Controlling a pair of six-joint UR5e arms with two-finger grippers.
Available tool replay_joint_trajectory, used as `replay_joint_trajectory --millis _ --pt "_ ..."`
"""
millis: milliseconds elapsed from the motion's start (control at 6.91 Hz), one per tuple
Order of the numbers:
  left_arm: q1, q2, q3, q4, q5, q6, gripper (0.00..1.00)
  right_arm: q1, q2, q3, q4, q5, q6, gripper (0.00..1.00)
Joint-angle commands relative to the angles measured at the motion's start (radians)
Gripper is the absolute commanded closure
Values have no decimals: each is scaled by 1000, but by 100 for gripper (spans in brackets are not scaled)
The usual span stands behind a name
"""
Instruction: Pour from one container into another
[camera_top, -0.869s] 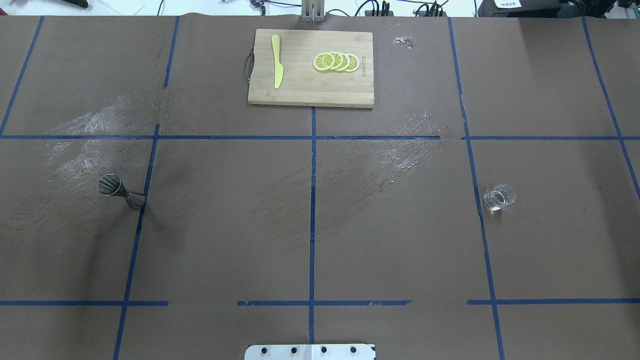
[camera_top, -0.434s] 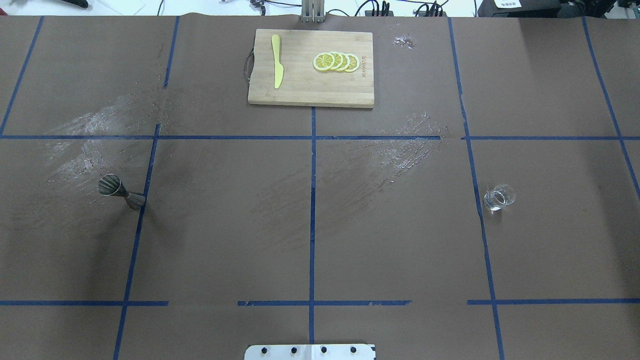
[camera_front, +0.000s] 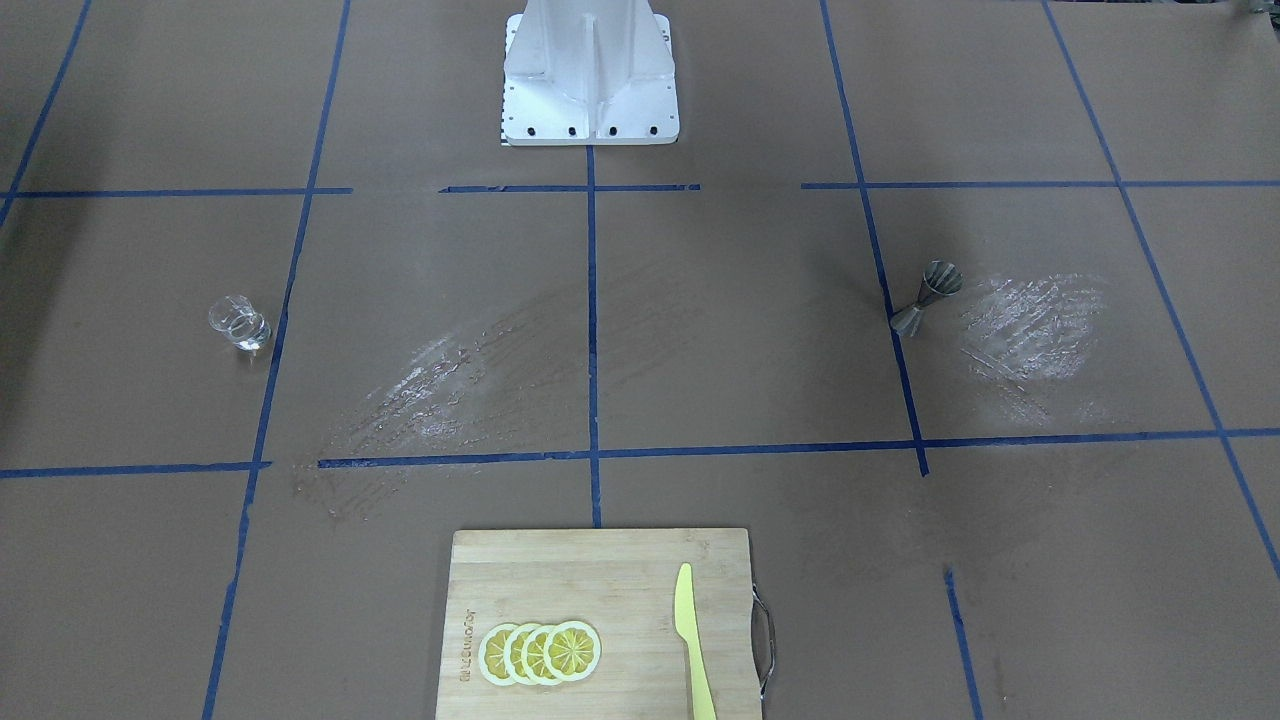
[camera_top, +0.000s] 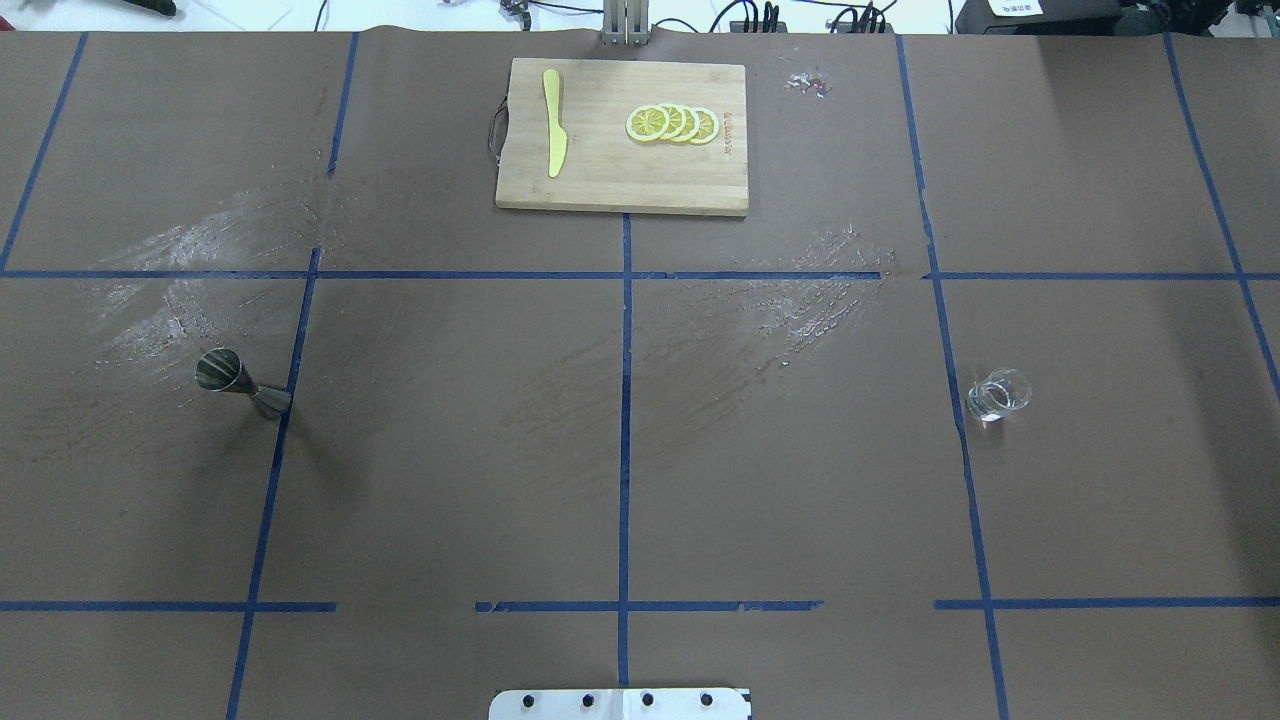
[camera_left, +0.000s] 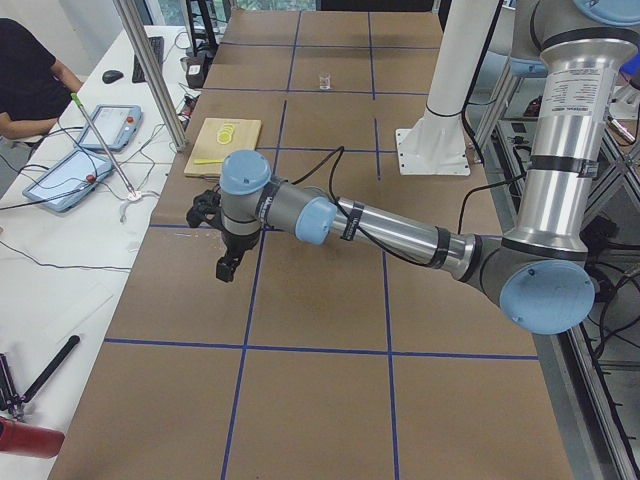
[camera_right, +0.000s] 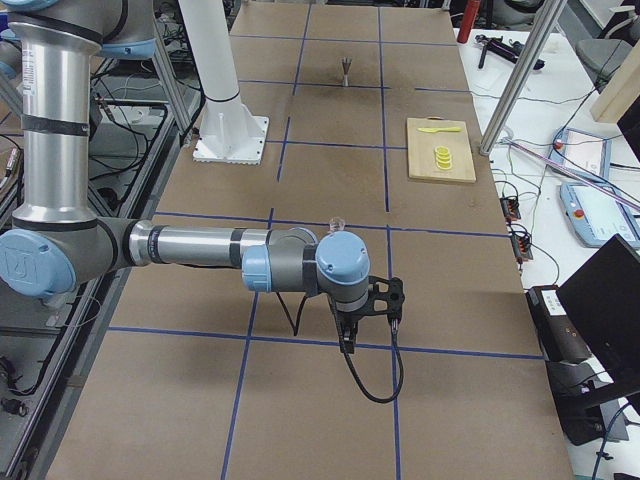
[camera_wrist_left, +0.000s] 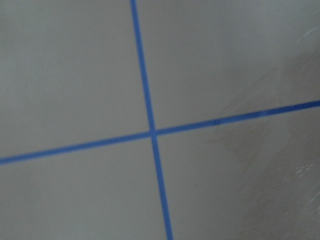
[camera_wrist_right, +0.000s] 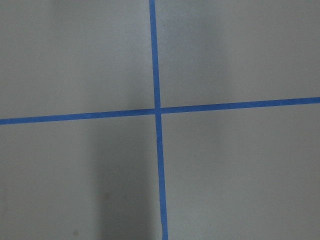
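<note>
The clear glass cup (camera_top: 997, 395) stands upright on the table's right side, also seen in the front view (camera_front: 240, 323) and far off in the left-side view (camera_left: 325, 81). The grey metal jigger (camera_top: 243, 385) stands upright on the left side by a blue tape line (camera_front: 927, 297) (camera_right: 345, 70). Neither gripper shows in the overhead or front views. The left gripper (camera_left: 228, 268) hangs above the paper near the table's left end, and the right gripper (camera_right: 350, 338) hangs near the right end. Both are open. Both wrist views show only taped paper.
A wooden cutting board (camera_top: 600, 180) with lemon slices (camera_top: 672, 123) and a yellow knife (camera_top: 553, 125) lies at the far middle. The robot's base plate (camera_top: 620, 703) sits at the near edge. White smears (camera_top: 200, 270) mark the brown paper. An operator (camera_left: 30, 80) sits beside the table.
</note>
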Motion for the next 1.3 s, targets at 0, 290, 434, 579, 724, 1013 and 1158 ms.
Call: replay_joint_trajectory --millis 0,290,434,579,724,1013,1158 --pt "49 -23 -87 -11 8 -3 0 0 13 31 27 22 9 0" --pt "113 -50 -116 27 -30 -105 0 0 -8 48 48 80 3 0" --pt "229 -46 -186 28 49 -274 0 0 -8 50 60 120 9 0" --pt "367 -28 -276 28 200 -472 0 -5 -7 44 50 124 11 0" --pt "502 30 -377 28 314 -660 0 -3 -7 48 48 124 11 0" --pt "859 194 -562 20 602 -1129 0 -41 5 50 53 99 131 0" --pt "1031 236 -582 18 746 -1347 0 -73 10 94 54 99 217 0"
